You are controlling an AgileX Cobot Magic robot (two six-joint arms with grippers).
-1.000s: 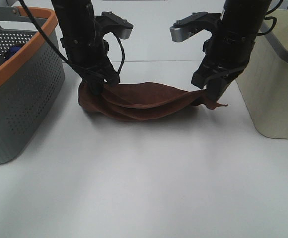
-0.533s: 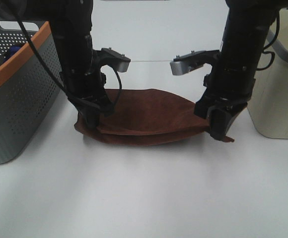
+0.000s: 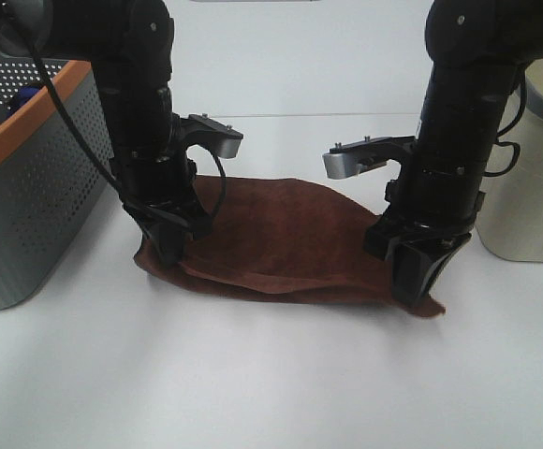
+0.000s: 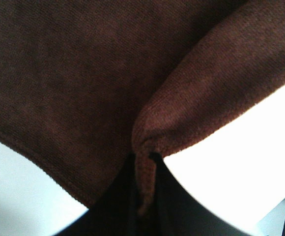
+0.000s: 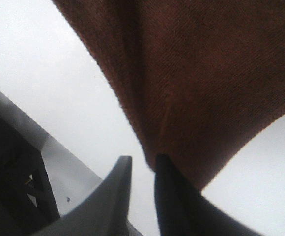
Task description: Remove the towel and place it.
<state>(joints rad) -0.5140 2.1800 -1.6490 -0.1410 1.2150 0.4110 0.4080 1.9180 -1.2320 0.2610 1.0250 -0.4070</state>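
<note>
Between grey basket point(image 3: 37, 187) (blue item inside) & cream bin point(image 3: 529, 178), both pincers grip towel point(image 3: 281, 234).

A grey perforated laundry basket point(image 3: 28, 196) with an orange rim stands at nine o'clock on the white table point(image 3: 271, 374), its near corner reaching toward the middle of the left edge. A slot handle is cut in its back wall, toward eleven o'clock, and something blue point(image 3: 30, 92) shows inside through the holes; what it is cannot be told. At three o'clock stands a cream-coloured basket point(image 3: 529, 187) with a grey rim, cut off by the right edge of the high view. The two baskets sit well apart, with the bare tabletop running from five to seven o'clock in front
</note>
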